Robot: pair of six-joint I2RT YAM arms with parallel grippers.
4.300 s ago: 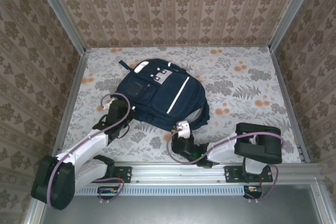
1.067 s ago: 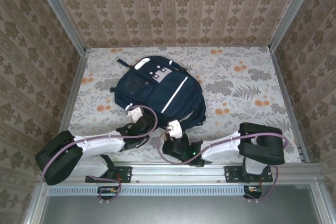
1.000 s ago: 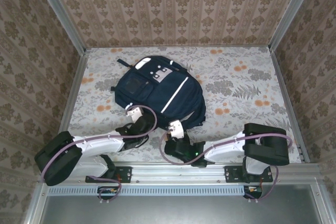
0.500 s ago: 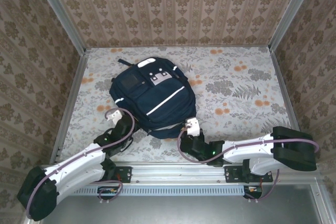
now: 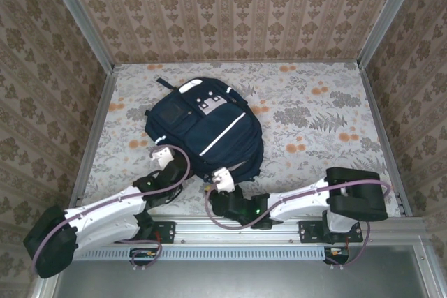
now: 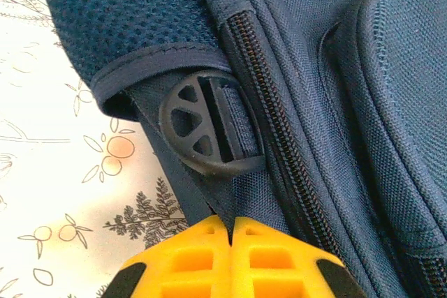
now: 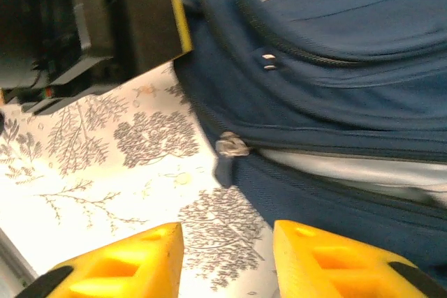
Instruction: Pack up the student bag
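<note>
The student bag (image 5: pixel 204 129), navy with a white stripe, lies flat on the flowered table, its top toward the arms. My left gripper (image 5: pixel 170 162) is at the bag's near left corner. In the left wrist view its yellow fingers (image 6: pixel 231 227) are shut on a fold of the bag's fabric, just below a black plastic buckle (image 6: pixel 208 127). My right gripper (image 5: pixel 223 176) sits at the bag's near edge. In the right wrist view it is open (image 7: pixel 225 234) over bare tablecloth, short of a metal zipper pull (image 7: pixel 232 146). The zipper there gapes, showing something pale (image 7: pixel 335 167) inside.
The table (image 5: pixel 314 116) is walled with patterned panels on three sides, with a metal rail along the near edge. The left arm's black wrist (image 7: pixel 105 26) shows close by in the right wrist view. The right half of the table has free room.
The bag has turned and slid a little toward the left. My right gripper has opened and moved left along the bag's near edge. The left gripper has stayed shut on the fabric.
</note>
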